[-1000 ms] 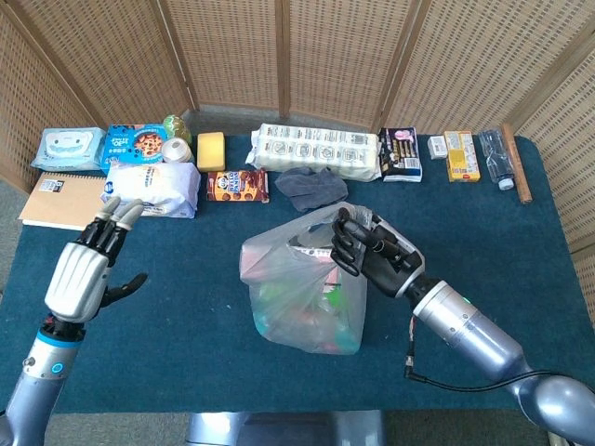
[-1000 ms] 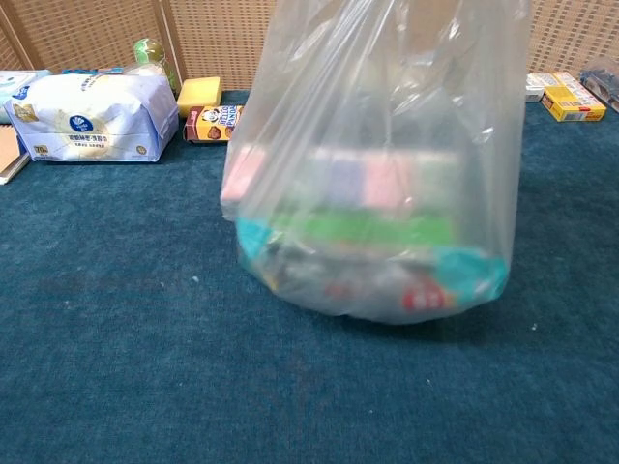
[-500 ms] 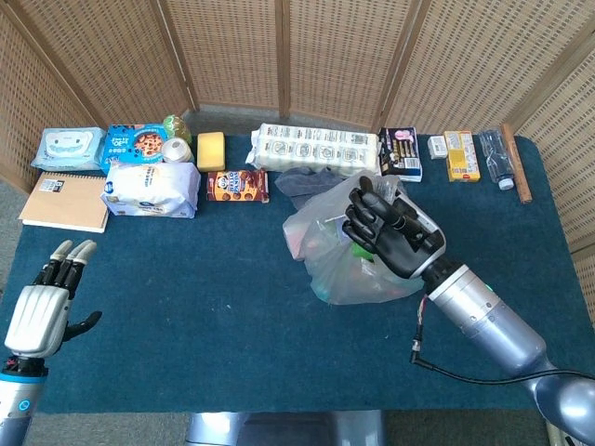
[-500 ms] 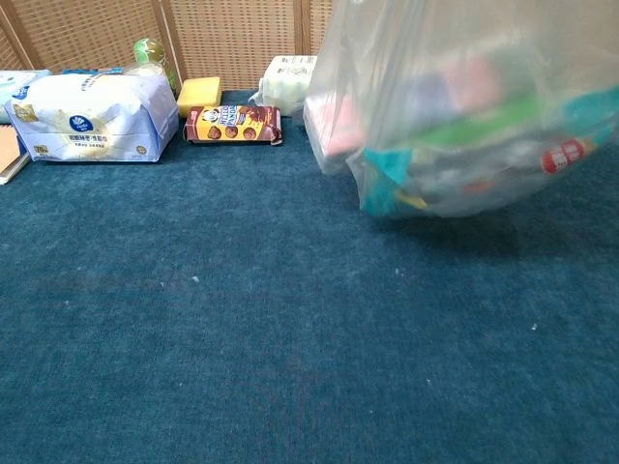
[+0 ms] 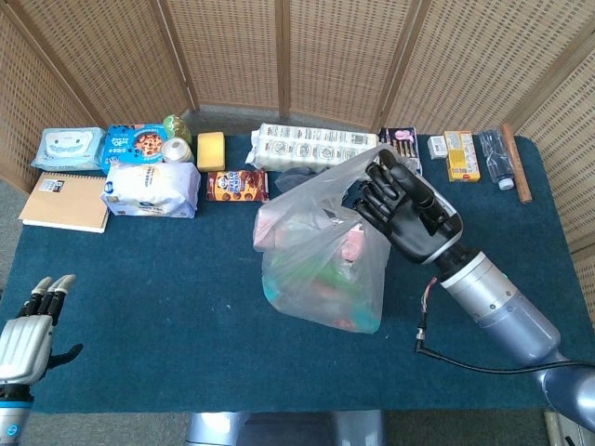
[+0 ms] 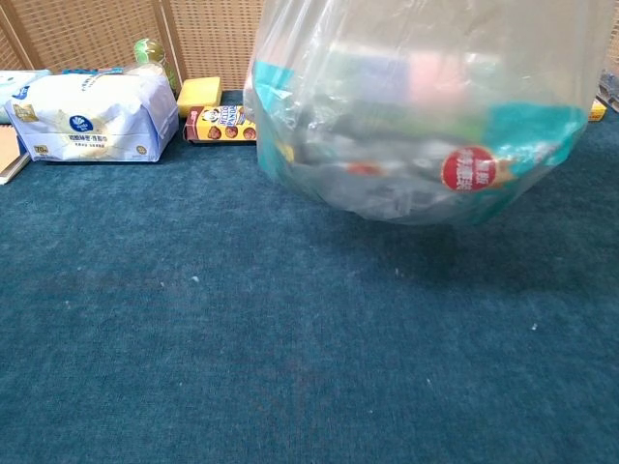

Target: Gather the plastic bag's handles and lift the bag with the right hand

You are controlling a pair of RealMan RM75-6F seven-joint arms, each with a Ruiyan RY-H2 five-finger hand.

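Plastic bag (image 5: pixel 321 265): frame centre, raised off blue table (image 5: pixel 186 307).
Right hand (image 5: pixel 407 209): grasping bag handles.
Left hand (image 5: pixel 26 327): lower left, released, fingers apart.

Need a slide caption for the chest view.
Filled clear plastic bag hangs just above the blue tablecloth, its shadow beneath.

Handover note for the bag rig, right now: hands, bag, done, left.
Right hand: grips the gathered handles of the plastic bag.
Left hand: low at the near left table edge, fingers apart, holding nothing.
Bag: full, hanging off the blue table in the chest view, shadow beneath it.
Done: handles gathered, bag lifted.
Left: hold it steady; nothing else apparent.
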